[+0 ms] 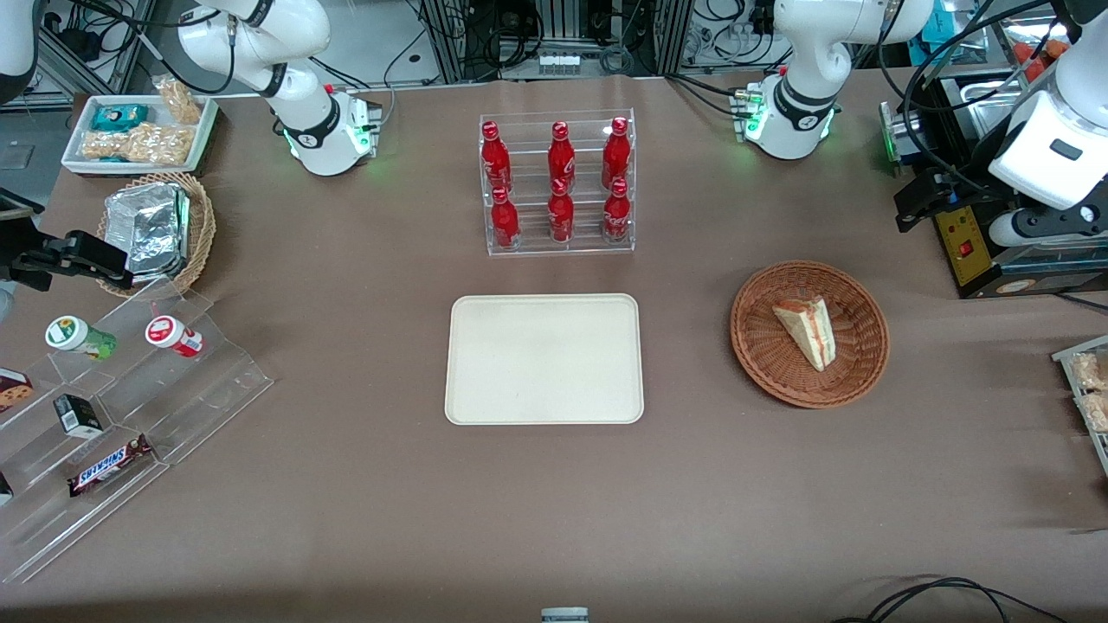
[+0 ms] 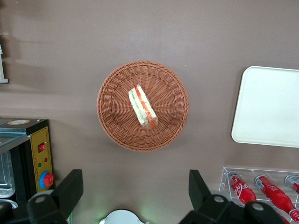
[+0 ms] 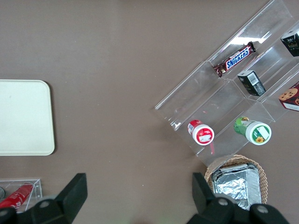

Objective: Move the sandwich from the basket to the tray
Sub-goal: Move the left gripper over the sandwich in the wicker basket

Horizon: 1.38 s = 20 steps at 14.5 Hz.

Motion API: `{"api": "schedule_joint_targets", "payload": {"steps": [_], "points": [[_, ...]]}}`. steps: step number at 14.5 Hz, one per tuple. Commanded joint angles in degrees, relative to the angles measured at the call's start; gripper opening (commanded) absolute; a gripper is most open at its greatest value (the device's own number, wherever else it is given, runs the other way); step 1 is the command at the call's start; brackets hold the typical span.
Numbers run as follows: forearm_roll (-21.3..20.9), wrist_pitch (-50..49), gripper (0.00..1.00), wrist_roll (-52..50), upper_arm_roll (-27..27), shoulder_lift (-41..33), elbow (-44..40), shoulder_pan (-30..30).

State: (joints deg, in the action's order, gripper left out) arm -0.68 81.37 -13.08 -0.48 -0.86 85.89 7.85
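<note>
The sandwich (image 1: 807,330) lay on its side in the round brown basket (image 1: 762,350), its red and green filling showing along the cut edge. The basket sat on the brown table (image 1: 554,502), toward the working arm's end. The cream tray (image 1: 544,359) lay flat near the table's middle, well apart from the basket and with nothing on it. A clear rack of red bottles (image 1: 558,183) stood farther from the front camera than the tray. The gripper (image 2: 133,193) hung high above the table, clear of the basket, with its two fingers (image 2: 70,189) spread wide and holding nothing. In the wrist view the sandwich (image 2: 143,107) sat near the basket's (image 2: 112,121) centre
</note>
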Motion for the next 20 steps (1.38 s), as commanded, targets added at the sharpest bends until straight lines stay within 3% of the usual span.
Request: {"api": "schedule_joint_targets", "payload": {"steps": [1,7,10,13,17,20], "points": [[0.4,-0.2,1.00,-0.5,0.1,-1.5,1.1,0.0],[0.6,0.8,1.00,-1.7,0.2,0.2,3.7,-0.2],[1.8,12.9,1.00,-4.0,0.3,-1.4,15.8,-0.4],[2.4,29.1,1.00,-13.6,0.3,-2.5,29.5,-0.3],[6.2,43.4,1.00,-29.6,0.2,2.3,37.4,0.1],[6.2,49.0,1.00,-33.0,0.0,6.0,41.0,0.3]]}}
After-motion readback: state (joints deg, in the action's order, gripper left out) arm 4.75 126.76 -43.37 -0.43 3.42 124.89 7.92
